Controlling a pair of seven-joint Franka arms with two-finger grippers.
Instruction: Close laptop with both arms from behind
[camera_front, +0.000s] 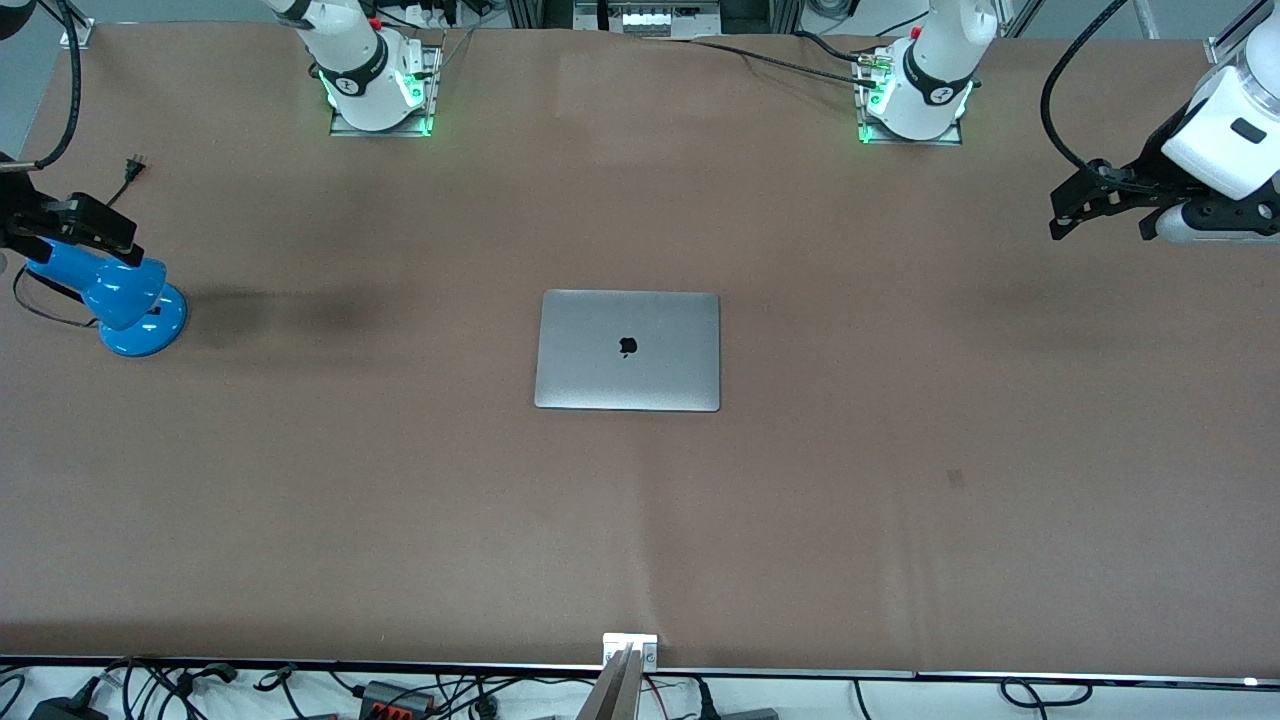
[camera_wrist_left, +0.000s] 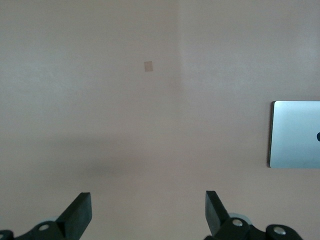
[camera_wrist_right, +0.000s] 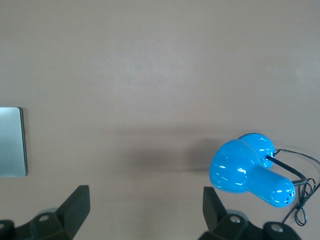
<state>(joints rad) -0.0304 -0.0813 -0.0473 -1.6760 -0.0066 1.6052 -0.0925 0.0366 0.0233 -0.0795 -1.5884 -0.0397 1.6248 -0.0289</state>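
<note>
**Laptop lying shut, both arms hanging wide of it**

Nearest the front camera, a small metal bracket (camera_front: 629, 647) is sitting at the table's edge, with bare brown table (camera_front: 400, 520) stretching up from it. Farther in, at the middle of the table, the slim space-grey metal laptop with the black apple logo on its lid (camera_front: 627, 350) is lying flat with its lid already down, so the closing step is looking done, as I judge it.

Toward the right arm's end, the blue desk lamp with a round base (camera_front: 125, 300) is standing on the table, and the right gripper (camera_wrist_right: 145, 207) is hanging just over it with its black fingers spread apart and holding nothing. Toward the left arm's end, the left gripper (camera_wrist_left: 147, 212) is hovering over bare table, fingers likewise parted and empty.

Neither gripper is touching the laptop; both are sitting well apart from it. I judge that nothing more is being called for beyond parking the arms. Only the lamp is standing close under the right gripper, so any descent there is risking a knock.
</note>
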